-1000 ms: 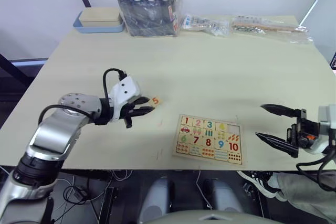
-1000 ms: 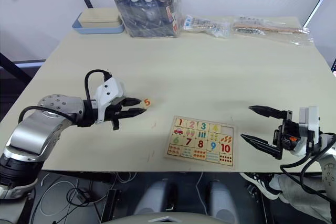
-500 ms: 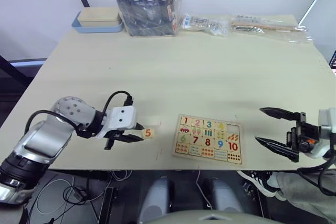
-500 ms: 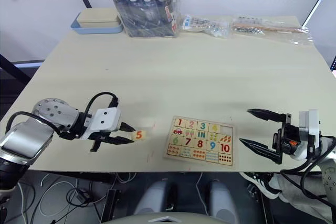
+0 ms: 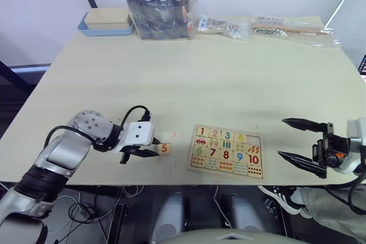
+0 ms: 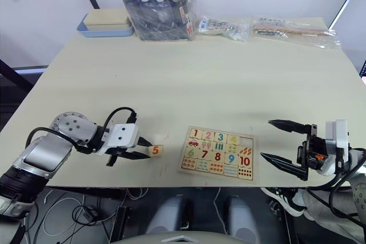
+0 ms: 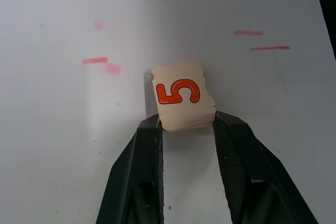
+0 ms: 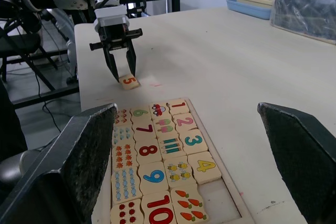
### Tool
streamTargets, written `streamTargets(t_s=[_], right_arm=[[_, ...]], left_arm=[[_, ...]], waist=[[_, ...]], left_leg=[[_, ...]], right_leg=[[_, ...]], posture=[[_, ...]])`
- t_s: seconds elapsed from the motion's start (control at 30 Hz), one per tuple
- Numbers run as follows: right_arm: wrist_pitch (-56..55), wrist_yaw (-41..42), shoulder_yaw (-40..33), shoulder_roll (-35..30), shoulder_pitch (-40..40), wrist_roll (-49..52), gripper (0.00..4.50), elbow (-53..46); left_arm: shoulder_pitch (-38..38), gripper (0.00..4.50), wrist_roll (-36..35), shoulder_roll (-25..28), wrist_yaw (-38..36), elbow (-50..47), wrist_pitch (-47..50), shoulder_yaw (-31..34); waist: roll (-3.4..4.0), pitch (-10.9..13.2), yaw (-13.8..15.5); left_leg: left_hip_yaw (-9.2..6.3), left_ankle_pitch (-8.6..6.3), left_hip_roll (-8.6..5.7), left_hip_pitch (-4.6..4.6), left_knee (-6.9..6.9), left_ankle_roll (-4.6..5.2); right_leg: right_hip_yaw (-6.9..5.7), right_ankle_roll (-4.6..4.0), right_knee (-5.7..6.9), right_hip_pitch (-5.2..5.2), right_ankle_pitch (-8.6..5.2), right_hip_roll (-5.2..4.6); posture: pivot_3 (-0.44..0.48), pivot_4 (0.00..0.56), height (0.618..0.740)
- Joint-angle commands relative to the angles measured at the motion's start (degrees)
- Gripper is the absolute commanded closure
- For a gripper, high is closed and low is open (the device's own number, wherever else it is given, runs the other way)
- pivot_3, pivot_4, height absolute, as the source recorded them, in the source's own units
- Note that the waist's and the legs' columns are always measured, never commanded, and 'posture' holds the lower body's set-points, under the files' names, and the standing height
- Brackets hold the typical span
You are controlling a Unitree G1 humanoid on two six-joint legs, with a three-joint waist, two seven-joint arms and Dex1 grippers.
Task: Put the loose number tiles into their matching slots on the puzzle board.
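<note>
Left pincer grasping 5 tile | right pincer released | puzzle board nearby

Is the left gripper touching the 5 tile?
Touching. In the left wrist view, both fingers of the left gripper press against the near corners of the 5 tile, with no gap visible; the tile lies on the table.
</note>
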Motion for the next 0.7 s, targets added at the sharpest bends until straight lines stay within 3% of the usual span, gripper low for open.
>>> streamTargets(t_s=[0.03, 0.27, 0.47, 0.7], right_arm=[[-0.1, 0.0, -1.7, -0.7, 0.4, 1.3, 0.0, -1.9], [0.1, -0.2, -1.6, -0.9, 0.4, 1.3, 0.0, -1.8], [0.1, -0.1, -1.5, -1.0, 0.2, 1.4, 0.0, -1.7], [-0.3, 0.4, -0.9, -0.9, -0.8, 0.9, 0.0, -0.4]], left_arm=[[-0.7, 3.62, 0.0, -0.7, -0.3, -0.7, 0.2, -0.2], [-0.3, 0.16, -0.2, -1.3, -0.1, -1.4, 1.3, 0.0], [0.8, 0.03, -1.8, -1.6, 2.3, -3.2, 2.4, 2.9], [4.3, 0.03, -8.5, -3.3, 8.3, -10.0, 8.2, 10.9]], waist=[[0.0, 0.0, 0.0], [0.0, 0.0, -0.1], [0.0, 0.0, -0.1], [0.0, 0.0, -0.1]], left_leg=[[0.0, 0.0, 0.0, 0.0, 0.0, 0.0], [0.01, 0.0, 0.02, 0.01, 0.0, 0.0], [0.02, 0.0, 0.02, 0.02, 0.0, 0.0], [0.01, 0.0, 0.05, 0.02, 0.0, 0.0]], right_leg=[[0.0, 0.0, 0.0, 0.0, 0.0, 0.0], [0.02, 0.0, 0.01, 0.0, 0.0, 0.01], [0.02, 0.0, 0.02, 0.0, 0.0, 0.01], [0.02, 0.0, 0.02, 0.0, 0.0, 0.0]], posture=[[0.0, 0.15, 0.74], [0.0, 0.15, 0.74], [0.0, 0.15, 0.74], [0.0, 0.15, 0.74]])
